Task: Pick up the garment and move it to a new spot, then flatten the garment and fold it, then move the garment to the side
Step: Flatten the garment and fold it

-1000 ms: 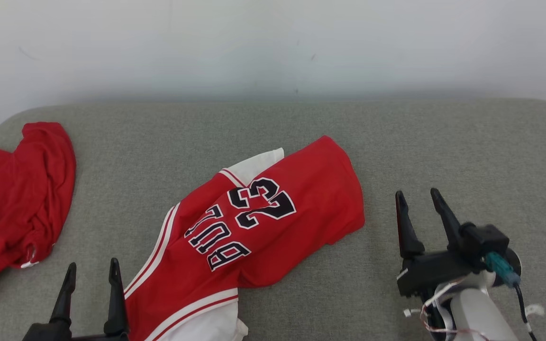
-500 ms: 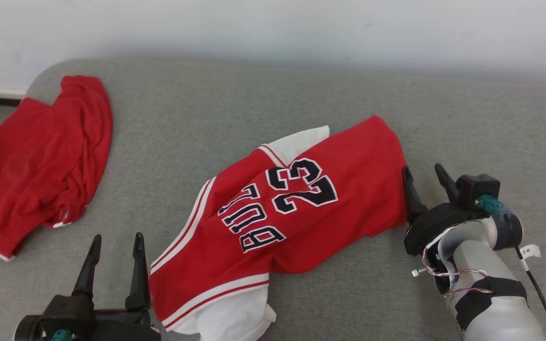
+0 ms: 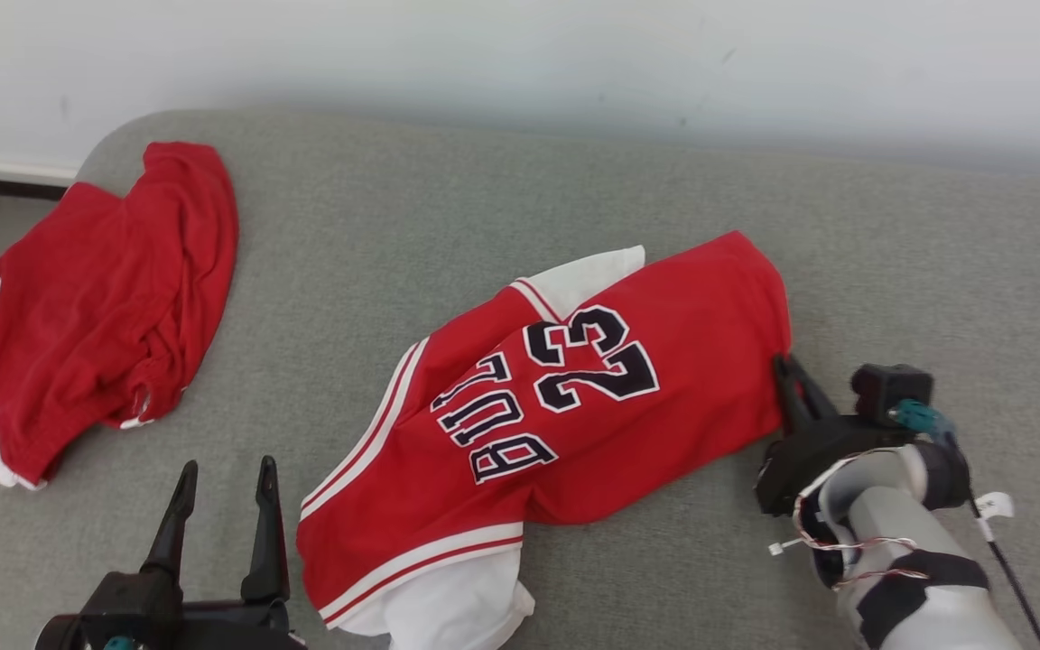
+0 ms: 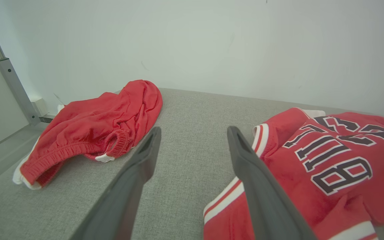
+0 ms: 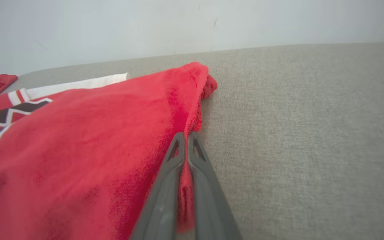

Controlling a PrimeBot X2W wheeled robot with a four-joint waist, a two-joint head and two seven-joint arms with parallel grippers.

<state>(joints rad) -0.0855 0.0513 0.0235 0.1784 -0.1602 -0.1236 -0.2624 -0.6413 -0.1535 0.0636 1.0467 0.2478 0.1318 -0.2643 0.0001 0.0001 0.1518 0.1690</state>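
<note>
Right now the right fingers (image 5: 165,186) are clamped shut on a fold of the red jersey (image 3: 574,397) at its plain red end, with cloth pinched between them in the right wrist view. The jersey lies crumpled on the grey counter (image 3: 484,208), number side up. Its long axis runs diagonally from the striped, white-trimmed end to the plain end.

The left fingers (image 3: 260,524) are spread wide and empty, just beside the jersey's striped end and not touching it. So the right arm has the jersey, and the left is the nearer one for the other end.

Judgement: this is the pick-up step, grip made, cloth not lifted yet. Lifting by one end will probably drag the jersey and bunch it up. A second pinch at the striped end would help.

Red shorts (image 3: 114,289) lie heaped well apart from the jersey, beyond its striped end past the left fingers. They are worth avoiding when choosing the new spot. Bare counter lies past the jersey's plain end, nothing blocking.
</note>
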